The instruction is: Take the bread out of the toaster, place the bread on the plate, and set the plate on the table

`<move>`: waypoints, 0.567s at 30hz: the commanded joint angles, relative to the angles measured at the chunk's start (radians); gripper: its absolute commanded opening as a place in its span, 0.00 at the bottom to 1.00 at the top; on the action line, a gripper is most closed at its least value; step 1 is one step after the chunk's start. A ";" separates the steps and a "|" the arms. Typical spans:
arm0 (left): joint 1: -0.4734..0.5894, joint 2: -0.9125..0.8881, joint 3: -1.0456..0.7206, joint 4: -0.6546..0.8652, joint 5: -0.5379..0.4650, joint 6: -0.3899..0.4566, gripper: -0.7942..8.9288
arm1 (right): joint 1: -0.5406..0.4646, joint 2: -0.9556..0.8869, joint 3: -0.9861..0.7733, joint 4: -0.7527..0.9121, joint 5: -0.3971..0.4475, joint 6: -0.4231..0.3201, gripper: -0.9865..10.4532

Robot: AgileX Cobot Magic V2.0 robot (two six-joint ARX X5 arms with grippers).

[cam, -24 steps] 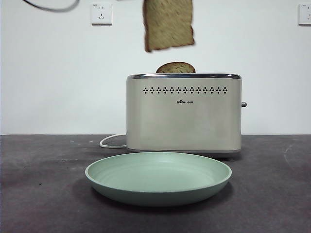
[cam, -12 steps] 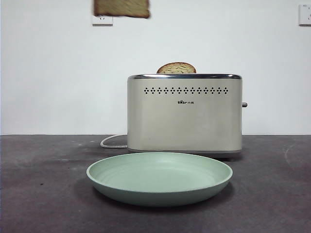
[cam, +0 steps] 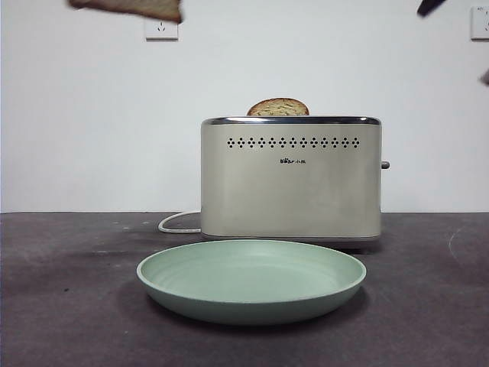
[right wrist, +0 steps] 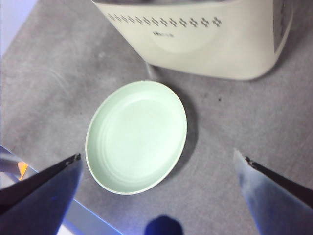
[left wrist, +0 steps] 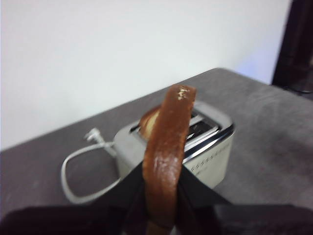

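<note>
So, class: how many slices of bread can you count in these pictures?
2: the bread clamped in the left gripper, high above the table; a second slice poking from the toaster.

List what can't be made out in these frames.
- Bread: front view, top edge cuts off all but a strip.
- Left claw: wrist view, blurred, dark; pinches bread's crust edge-on, faces unseen.
- Second slice: toaster hides all but the dome.
- Logo: too small.
</note>
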 commanded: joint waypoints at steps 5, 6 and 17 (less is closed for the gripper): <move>0.004 -0.230 -0.214 -0.034 -0.104 -0.103 0.08 | 0.040 0.137 0.002 0.051 -0.002 0.002 0.55; 0.004 -0.259 -0.239 -0.042 -0.115 -0.118 0.08 | 0.051 0.160 0.002 0.060 -0.001 0.002 0.55; 0.003 -0.414 -0.313 -0.206 -0.130 -0.159 0.08 | 0.227 0.503 0.002 0.196 0.080 0.003 0.49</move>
